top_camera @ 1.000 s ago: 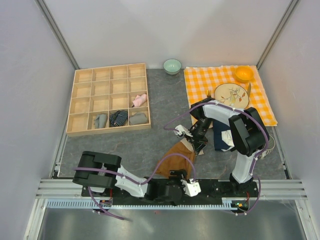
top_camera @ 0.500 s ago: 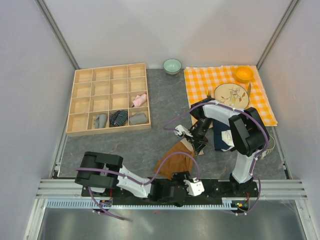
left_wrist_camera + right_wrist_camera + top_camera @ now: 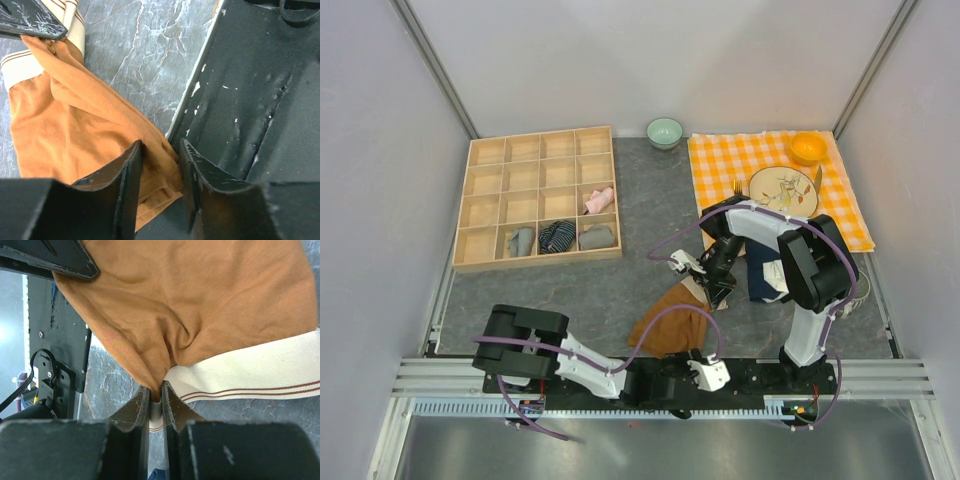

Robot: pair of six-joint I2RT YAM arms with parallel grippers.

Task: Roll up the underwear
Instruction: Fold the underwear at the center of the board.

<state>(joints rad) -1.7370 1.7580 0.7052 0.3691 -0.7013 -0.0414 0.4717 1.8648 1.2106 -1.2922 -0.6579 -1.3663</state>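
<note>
grey table (image 3: pixel 640 210): underwear (image 3: pixel 672 318) lies at its near edge. my left claw (image 3: pixel 159 170) has pulled back and narrowed around the near hem; my right claw (image 3: pixel 156 405) stays pinched on the band (image 3: pixel 250 372). rolling can start.

— What is your underwear (image 3: pixel 75 115) made of?
— Soft matt rust cloth, with a cream woven band (image 3: pixel 20 70) at one o'clock. Your tabletop (image 3: pixel 150 40) looks like smooth marbled stone. The left gripper (image 3: pixel 160 145) has scuffed black plastic fingers (image 3: pixel 129 185).
</note>
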